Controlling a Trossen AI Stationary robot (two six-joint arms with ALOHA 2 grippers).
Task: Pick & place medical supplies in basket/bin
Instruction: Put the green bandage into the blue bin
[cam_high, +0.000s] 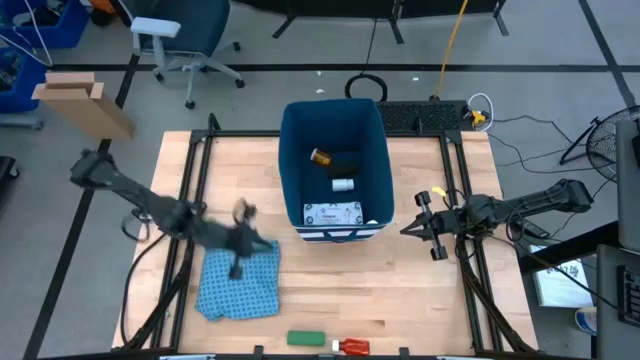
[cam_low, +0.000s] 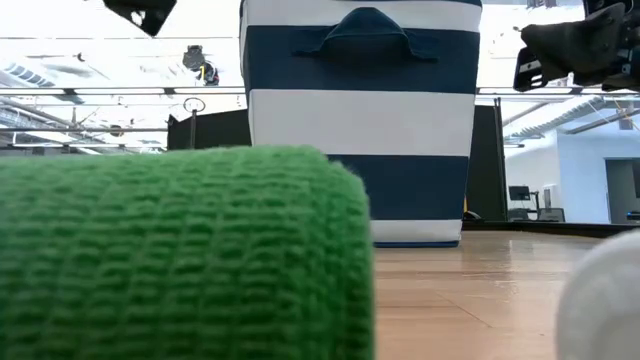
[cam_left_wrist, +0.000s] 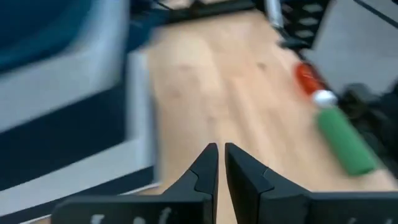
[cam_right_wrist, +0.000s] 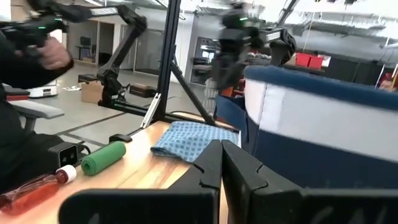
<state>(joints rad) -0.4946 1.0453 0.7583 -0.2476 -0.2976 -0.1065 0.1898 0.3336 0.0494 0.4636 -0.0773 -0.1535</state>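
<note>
From my remote seat I see a grey floor (cam_high: 290, 45) crossed by dark lines along the top of the high view. An office chair (cam_high: 185, 38) stands upper left beside a cardboard box (cam_high: 85, 102). A black mat (cam_high: 425, 117) and yellow cable (cam_high: 452, 45) lie upper right. Ceiling lights glare in the low view.
</note>
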